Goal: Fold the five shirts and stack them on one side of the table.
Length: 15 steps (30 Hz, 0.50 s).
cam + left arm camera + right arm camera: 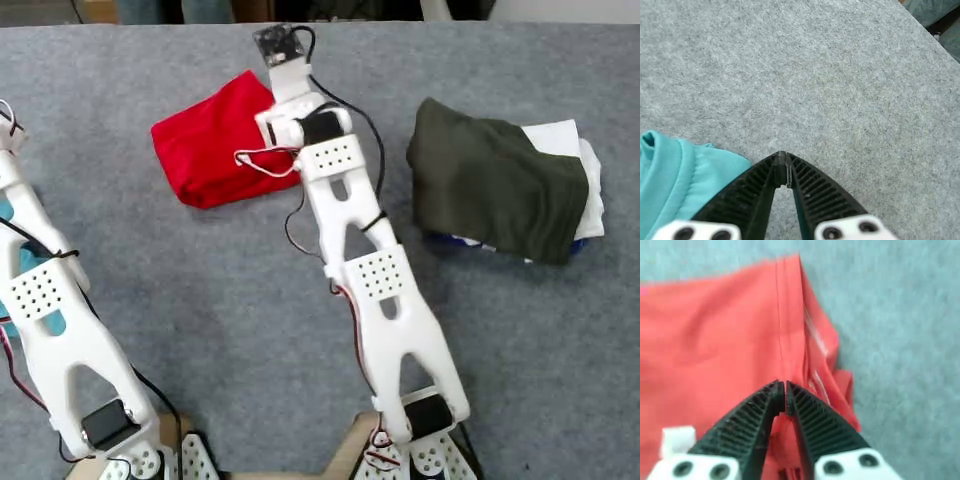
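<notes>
Red shirt point(205, 150) (folded) under end effector point(785, 385)

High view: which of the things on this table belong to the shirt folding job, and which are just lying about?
Part of the job:
red shirt
dark green shirt, top of the stack
white shirt, under it
blue garment edge, stack's bottom
teal shirt, by the left arm

Not part of it:
grey table cover
wooden board at the arms' bases

Teal shirt point(675, 172) cut off at the view's edge
</notes>
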### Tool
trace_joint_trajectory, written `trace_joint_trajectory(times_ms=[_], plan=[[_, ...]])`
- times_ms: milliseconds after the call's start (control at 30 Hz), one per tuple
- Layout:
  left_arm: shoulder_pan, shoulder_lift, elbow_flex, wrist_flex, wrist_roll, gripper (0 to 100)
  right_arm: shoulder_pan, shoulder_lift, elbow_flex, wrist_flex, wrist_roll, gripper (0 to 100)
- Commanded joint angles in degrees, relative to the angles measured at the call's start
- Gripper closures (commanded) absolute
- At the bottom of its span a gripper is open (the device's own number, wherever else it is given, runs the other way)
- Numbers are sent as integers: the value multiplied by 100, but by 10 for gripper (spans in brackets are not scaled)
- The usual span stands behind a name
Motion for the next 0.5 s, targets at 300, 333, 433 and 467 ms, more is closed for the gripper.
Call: trace_joint_trajectory(times_ms=[300, 333, 433, 467], plan=[[75, -105, -268, -97, 62, 967, 545, -224, -66, 3279, 18, 983], [75, -105, -268, -97, 62, 967, 563, -242, -66, 3279, 9, 983], [119, -105, -259, -97, 44, 967, 615, -312, -207, 2945, 9, 982], [154, -105, -259, -88, 44, 967, 607, -347, -365, 2848, 9, 981]])
